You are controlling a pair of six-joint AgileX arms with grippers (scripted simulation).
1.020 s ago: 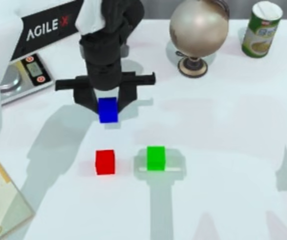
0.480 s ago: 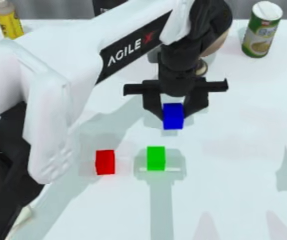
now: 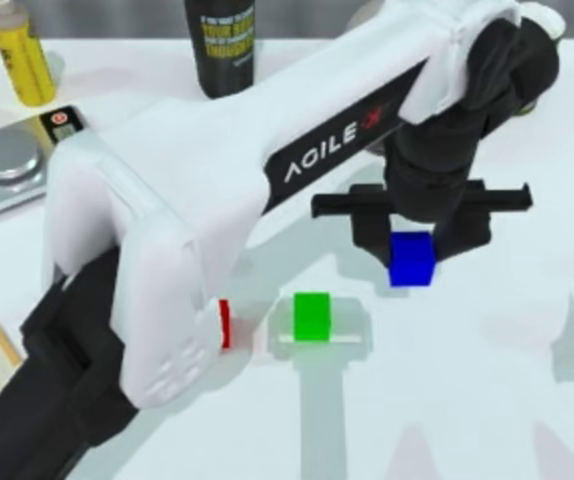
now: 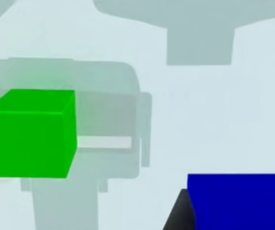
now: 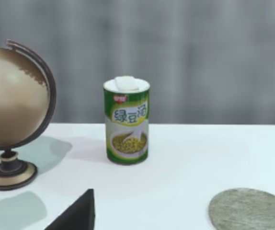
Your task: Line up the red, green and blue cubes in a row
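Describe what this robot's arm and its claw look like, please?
The left arm is a chunky white shell with a black panel lettered AGILE and a red X, and black joints. Its left gripper is black: a flat crossbar carrying two short fingers. No cables show.

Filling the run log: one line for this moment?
left hand: shut on blue cube, airborne | green cube: on table | red cube: mostly hidden | right arm: parked

Bare table point(image 3: 487, 400) right of green cube point(image 3: 312, 316), left arm point(image 3: 217, 200) covering the red cube point(image 3: 225, 323)
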